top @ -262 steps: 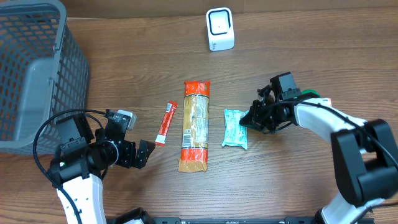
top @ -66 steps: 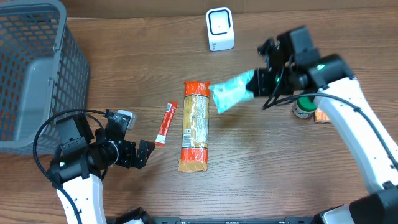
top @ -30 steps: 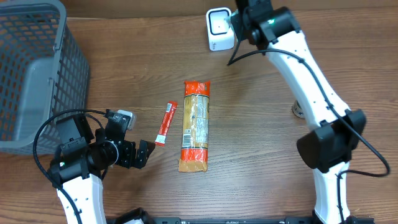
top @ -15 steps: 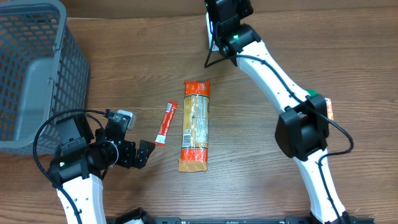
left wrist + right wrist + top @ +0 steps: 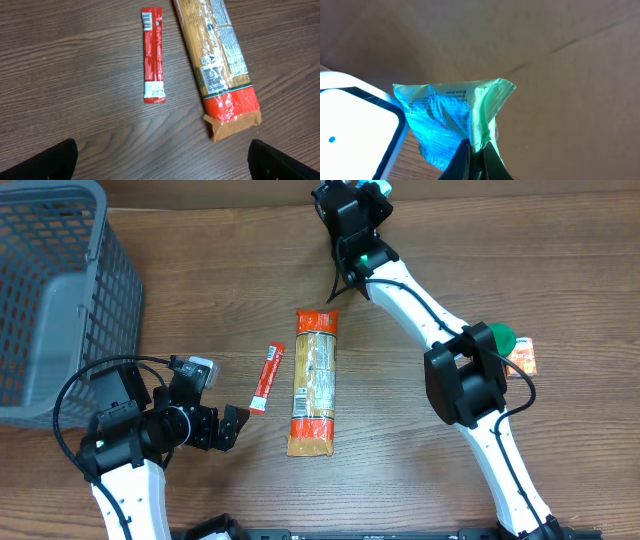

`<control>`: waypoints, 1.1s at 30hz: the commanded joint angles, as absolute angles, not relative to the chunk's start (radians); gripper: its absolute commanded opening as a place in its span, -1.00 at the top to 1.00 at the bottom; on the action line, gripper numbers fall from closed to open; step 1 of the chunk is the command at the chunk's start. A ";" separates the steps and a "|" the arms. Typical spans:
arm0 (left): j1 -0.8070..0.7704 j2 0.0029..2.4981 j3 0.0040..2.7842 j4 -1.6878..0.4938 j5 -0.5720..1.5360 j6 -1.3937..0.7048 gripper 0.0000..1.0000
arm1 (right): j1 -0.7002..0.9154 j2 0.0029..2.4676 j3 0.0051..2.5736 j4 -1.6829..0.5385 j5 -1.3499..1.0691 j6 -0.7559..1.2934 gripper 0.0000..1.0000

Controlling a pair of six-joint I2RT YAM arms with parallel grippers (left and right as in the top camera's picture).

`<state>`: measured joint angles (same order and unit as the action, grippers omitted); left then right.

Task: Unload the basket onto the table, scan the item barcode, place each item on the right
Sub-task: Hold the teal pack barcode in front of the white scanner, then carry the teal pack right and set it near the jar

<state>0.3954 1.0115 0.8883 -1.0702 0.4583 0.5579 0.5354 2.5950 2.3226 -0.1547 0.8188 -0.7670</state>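
A brown wooden table (image 5: 560, 260) is seen, with a plain brown wall (image 5: 560, 60) behind it. A white scanner (image 5: 350, 130) is seen at the left. Just beside it, a crinkled, shiny green packet (image 5: 445, 117) with small print is held up, pinched tight by the right claw (image 5: 472, 162). The left claw (image 5: 161, 146) is spread wide above the table.

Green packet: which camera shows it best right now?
Right wrist: the packet sits centre frame, print visible, pinched in the right gripper beside the scanner. Overhead catches only a sliver at the top edge; left wrist shows none.
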 commanded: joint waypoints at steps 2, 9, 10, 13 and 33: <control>0.403 1.015 0.902 -1.069 0.460 0.577 -0.99 | 0.577 2.582 2.339 -0.144 0.864 -0.795 0.93; 0.404 1.015 0.902 -1.069 0.460 0.577 -1.00 | 0.582 2.595 2.284 -0.151 0.884 -0.820 0.93; 0.403 1.015 0.902 -1.069 0.460 0.577 -0.99 | 0.582 2.595 2.272 -0.152 0.888 -0.820 0.93; 0.403 1.015 0.902 -1.069 0.460 0.577 -0.99 | 0.583 2.595 2.245 -0.155 0.890 -0.825 0.93; 0.403 1.015 0.902 -1.069 0.460 0.577 -0.99 | 0.609 2.222 2.247 -0.540 0.855 -0.480 0.93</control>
<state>0.3954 1.0115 0.8883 -1.0698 0.4587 0.5579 0.6086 2.4104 2.2337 -0.4618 0.8791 -0.6727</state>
